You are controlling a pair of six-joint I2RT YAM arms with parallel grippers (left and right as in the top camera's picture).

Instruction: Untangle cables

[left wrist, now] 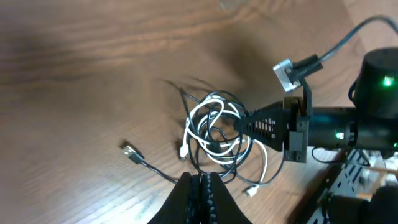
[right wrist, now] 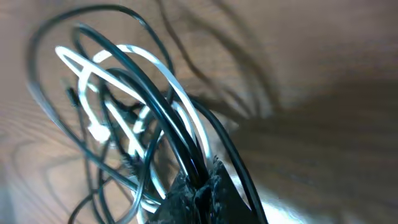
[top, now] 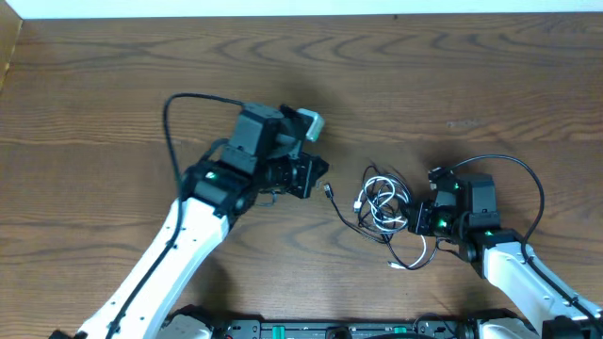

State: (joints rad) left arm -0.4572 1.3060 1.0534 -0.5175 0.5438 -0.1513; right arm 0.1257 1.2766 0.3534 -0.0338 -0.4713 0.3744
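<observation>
Desk edges: I see the desk [top: 490, 85] end along its far side at a pale strip, and again at the far left corner.
Open room: plain wood runs wide beyond both arms and to the right of the tangle. The gap between my two claws is narrow, and the tangle fills most of it.
Cables, place: the cables [top: 382, 202] lie on the desk right of centre, between the claws and up against the right one.
Cables, look: thin black and white cords looped through one another in a loose knot. One black cord trails left to a plug [top: 329, 191]. A white end [top: 396, 267] trails toward the near side.
Left claw: my left claw [top: 316, 172] is clenched, fingers pressed together, with nothing I can see between them. It sits near the plug, apart from the knot.
Right claw: my right claw [right wrist: 199, 186] is clenched on the cables. Its wrist view shows black and white strands pinched at the tips.
</observation>
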